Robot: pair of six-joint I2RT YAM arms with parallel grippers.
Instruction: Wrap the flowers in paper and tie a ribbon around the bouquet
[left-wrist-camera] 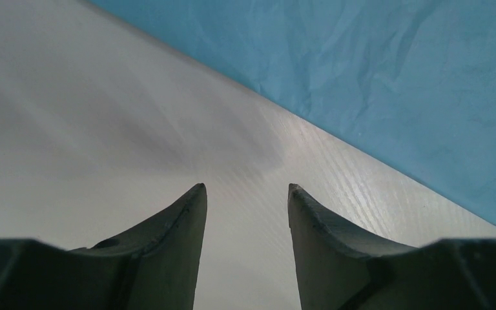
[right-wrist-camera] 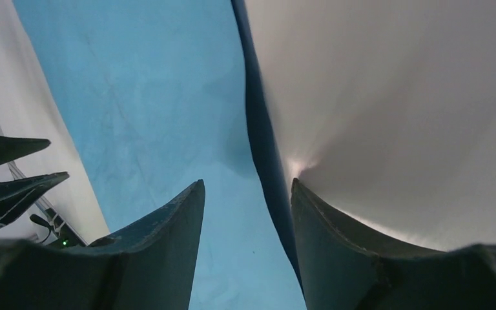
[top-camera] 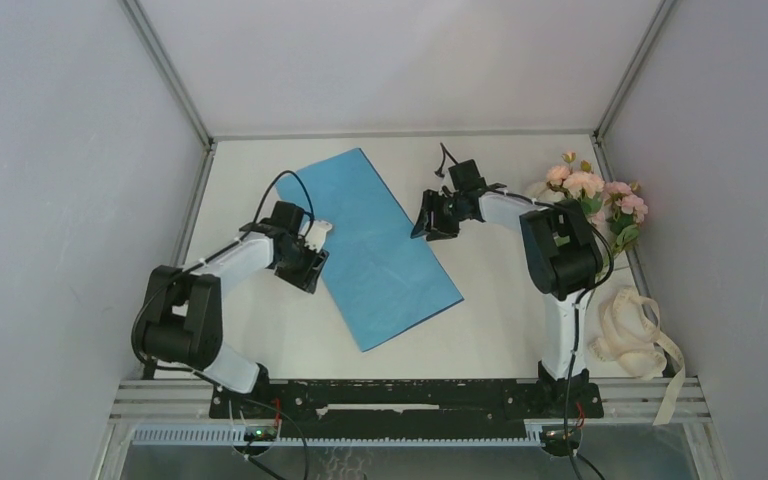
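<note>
The paper (top-camera: pixel 380 250) lies flat in the middle of the table, light blue face up. My left gripper (top-camera: pixel 312 268) is low beside its left edge. In the left wrist view the left gripper (left-wrist-camera: pixel 247 190) is open over bare table, and the paper (left-wrist-camera: pixel 394 77) starts just beyond the fingertips. My right gripper (top-camera: pixel 422 222) is at the paper's right edge. In the right wrist view the right gripper (right-wrist-camera: pixel 247 184) is open astride that edge of the paper (right-wrist-camera: pixel 155 97), which is slightly raised and shows its navy underside (right-wrist-camera: pixel 261 148). The flowers (top-camera: pixel 590 195) lie at the far right. The ribbon (top-camera: pixel 635 335) is heaped at the near right.
Grey walls and metal frame posts (top-camera: pixel 165 70) close the table in on the left, right and back. The arm bases sit on a black rail (top-camera: pixel 400 395) along the near edge. A black cable (top-camera: pixel 445 160) loops behind the right wrist.
</note>
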